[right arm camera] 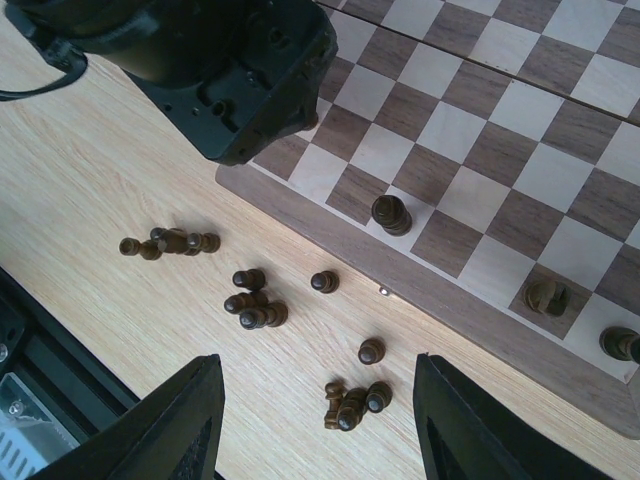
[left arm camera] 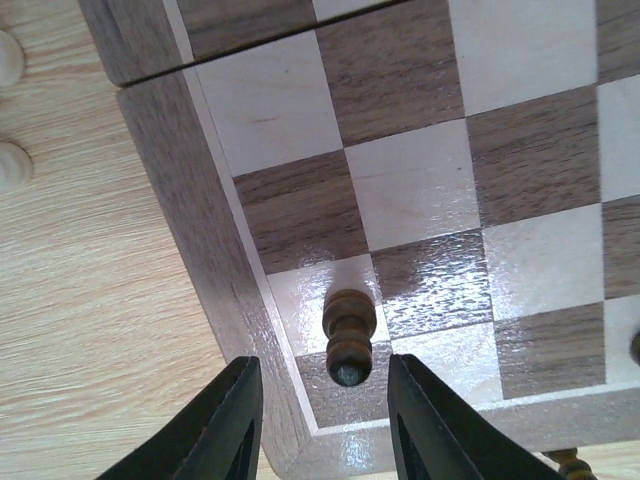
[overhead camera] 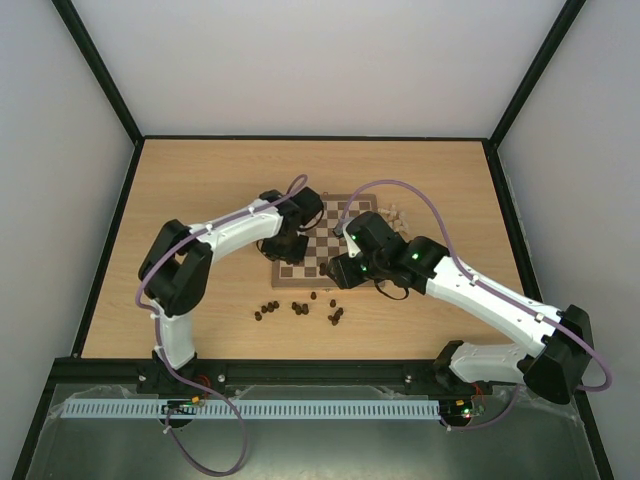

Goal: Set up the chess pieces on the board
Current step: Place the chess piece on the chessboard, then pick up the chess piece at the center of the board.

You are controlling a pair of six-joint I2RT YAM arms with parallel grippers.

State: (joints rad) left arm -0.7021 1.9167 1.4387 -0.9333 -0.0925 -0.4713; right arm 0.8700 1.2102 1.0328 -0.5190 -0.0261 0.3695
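The chessboard (overhead camera: pixel 325 240) lies mid-table. My left gripper (left arm camera: pixel 325 425) is open above the board's corner (left arm camera: pixel 420 180). A dark brown piece (left arm camera: pixel 348 335) stands upright between its fingers, untouched. My right gripper (right arm camera: pixel 320 430) is open and empty above the tabletop beside the board's near edge (right arm camera: pixel 470 310). Several dark pieces (right arm camera: pixel 352 403) lie or stand loose on the table under it, with more to the left (right arm camera: pixel 250 300). Four dark pieces stand on the board's near rows, one of them (right arm camera: pixel 391 214) near the corner. In the top view the loose dark pieces (overhead camera: pixel 300 308) lie in front of the board.
Pale beige pieces (overhead camera: pixel 398 215) sit on the table past the board's right side; two (left arm camera: pixel 10 165) show beside the board in the left wrist view. The left arm's wrist (right arm camera: pixel 230 70) hangs over the board's corner. Black frame rails edge the table.
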